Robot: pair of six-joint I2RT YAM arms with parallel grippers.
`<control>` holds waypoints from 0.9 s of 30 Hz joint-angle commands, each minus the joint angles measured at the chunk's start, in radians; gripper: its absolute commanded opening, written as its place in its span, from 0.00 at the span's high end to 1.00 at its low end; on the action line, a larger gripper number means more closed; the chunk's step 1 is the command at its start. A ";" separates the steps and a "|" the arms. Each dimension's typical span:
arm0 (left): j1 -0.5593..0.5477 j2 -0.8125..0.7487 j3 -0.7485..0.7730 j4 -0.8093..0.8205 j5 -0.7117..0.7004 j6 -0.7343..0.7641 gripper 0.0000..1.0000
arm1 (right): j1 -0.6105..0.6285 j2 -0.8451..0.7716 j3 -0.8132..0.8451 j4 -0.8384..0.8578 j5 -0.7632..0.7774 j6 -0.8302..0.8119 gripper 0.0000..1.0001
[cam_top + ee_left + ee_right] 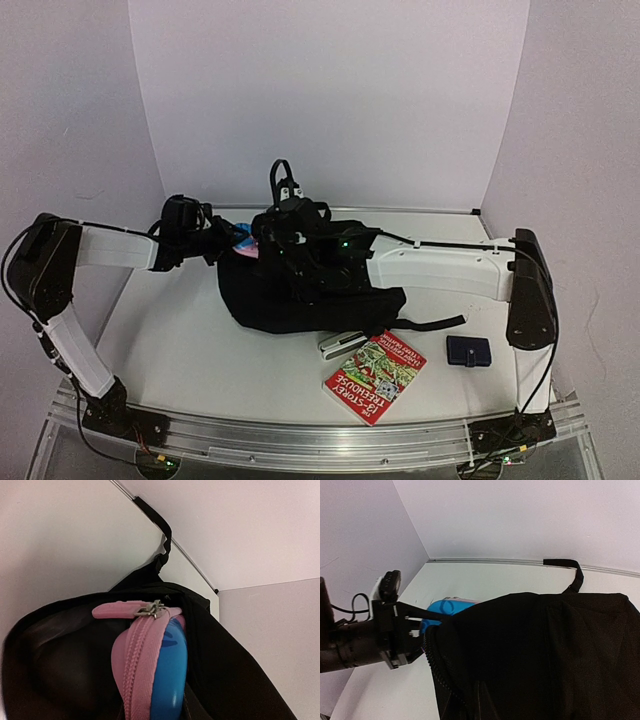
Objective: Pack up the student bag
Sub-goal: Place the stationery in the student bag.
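Red book (375,377) reads "Storey Treehouse"; pencil case (150,670) in student bag (300,295) mouth.

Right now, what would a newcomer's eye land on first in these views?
The big black student bag, slumped in the middle of the scene, stands out first. At its mouth the left gripper holds a pink-and-blue pencil case partly inside the opening. Just in front of the bag, a bright red book lies flat, cover up.

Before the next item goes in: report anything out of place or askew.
The pink pencil case juts from the mouth of the student bag, only partly inside, left gripper at it. Nothing looks spilled or damaged.
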 commanded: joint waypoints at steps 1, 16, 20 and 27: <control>-0.054 0.127 0.132 0.161 -0.062 0.024 0.87 | 0.012 -0.085 0.010 0.066 -0.015 0.030 1.00; -0.178 0.445 0.363 0.236 -0.153 0.075 0.71 | 0.012 -0.106 -0.029 0.064 -0.014 0.078 1.00; -0.178 0.439 0.359 0.166 -0.149 0.103 0.58 | 0.012 -0.125 -0.052 0.063 0.001 0.086 1.00; -0.163 0.215 0.219 -0.001 -0.183 0.230 0.27 | 0.012 -0.148 -0.111 0.037 0.047 0.078 1.00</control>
